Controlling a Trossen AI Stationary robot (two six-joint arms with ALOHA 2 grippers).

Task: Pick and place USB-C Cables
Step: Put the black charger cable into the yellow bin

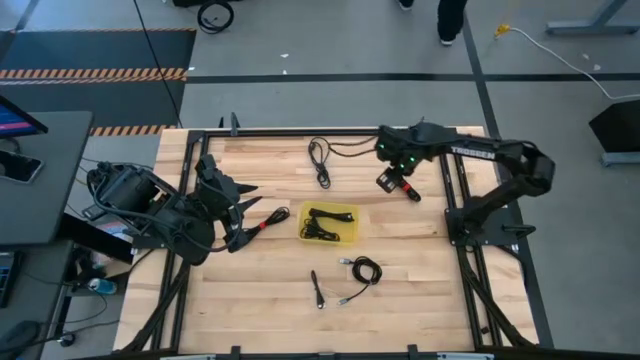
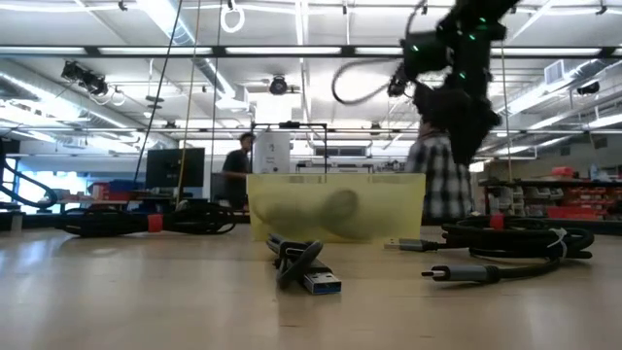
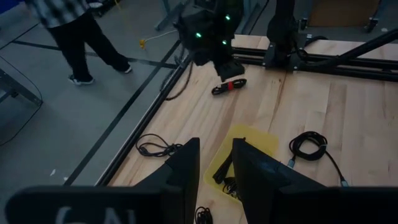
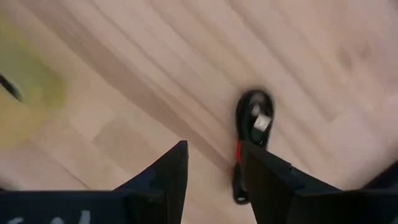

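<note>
The right gripper (image 4: 211, 168), fingers parted and empty, hangs over a red-tied USB-C cable bundle (image 4: 252, 140) on the worktop (image 1: 420, 290) beside the yellow tray (image 1: 347, 238). Centre the fingers across the bundle, then descend.

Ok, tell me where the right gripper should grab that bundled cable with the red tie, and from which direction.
Best from straight above, at the middle. The bundled cable lies flat on the table as a narrow elongated bundle, cinched by the red tie, so its waist looks thinnest. The right gripper hangs over it, fingers open; they should probably straddle the bundle across its width.
</note>
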